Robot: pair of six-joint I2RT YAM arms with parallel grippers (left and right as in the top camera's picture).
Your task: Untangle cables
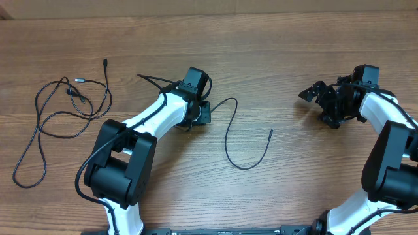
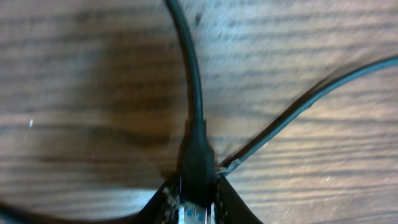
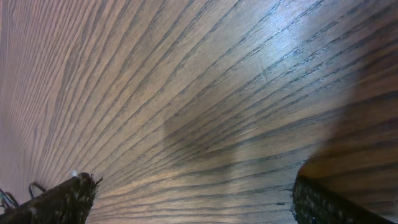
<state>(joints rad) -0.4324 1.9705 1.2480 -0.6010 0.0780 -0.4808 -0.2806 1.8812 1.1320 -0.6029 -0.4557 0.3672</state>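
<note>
A thin black cable point(image 1: 232, 134) curves across the table's middle, from my left gripper point(image 1: 201, 116) down and round to a free plug end point(image 1: 270, 132). My left gripper point(image 2: 198, 199) is shut on this cable's USB plug point(image 2: 196, 163), silver and blue at the tip; the cord runs up from it. A second thin strand point(image 2: 298, 109) passes to the right of the jaws. A looped cable point(image 1: 59, 111) with small plugs lies at the far left, apart. My right gripper point(image 1: 312, 93) is open and empty above bare wood point(image 3: 193, 205).
The wooden table point(image 1: 294, 46) fills the views. A short black strand point(image 1: 153, 79) sticks out up-left from the left wrist. The arms' white links and black bases stand at the front left point(image 1: 121, 170) and front right point(image 1: 392, 170).
</note>
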